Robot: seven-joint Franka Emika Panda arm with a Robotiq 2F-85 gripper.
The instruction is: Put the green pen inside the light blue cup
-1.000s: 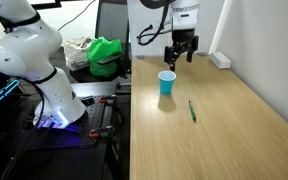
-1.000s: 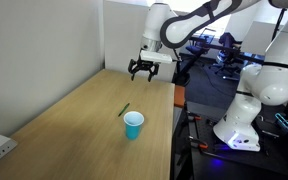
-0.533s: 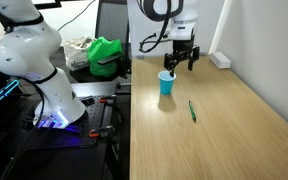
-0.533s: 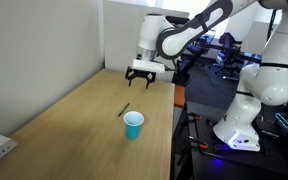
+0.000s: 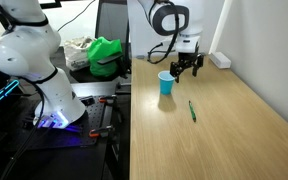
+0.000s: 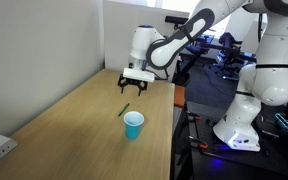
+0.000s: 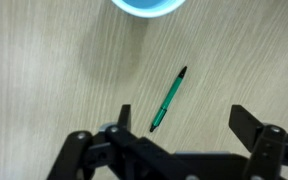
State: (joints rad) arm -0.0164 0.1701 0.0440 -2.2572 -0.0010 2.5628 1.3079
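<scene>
Gripper: gripper (image 5: 187, 68) hangs over the table, fingers spread wide and holding nothing; the wrist view shows both fingers (image 7: 124, 118) apart with bare wood between them.
Green pen: green pen (image 7: 168, 100) lies flat on the wood. In the wrist view it runs diagonally, its lower end inside the gap between the fingers and nearer one finger, its dark end pointing up toward the cup. It touches nothing. It also shows in both exterior views (image 5: 192, 110) (image 6: 125, 108).
Light blue cup: light blue cup (image 5: 166, 84) stands upright with its mouth open, apart from the pen. Only its rim shows at the top edge of the wrist view (image 7: 146, 5).
Table: wooden table (image 6: 74, 120); pen and cup sit in the middle stretch, the cup closer to the long edge on the robot-base side (image 5: 131, 110).
Open room: bare wood on all sides of the pen, and a wide free strip toward the wall.
Wall side: white power strip (image 5: 220, 60) lies by the wall, well apart from the pen.
Off table: green cloth (image 5: 106, 55) and the white robot arm's base sit beyond the table edge.
</scene>
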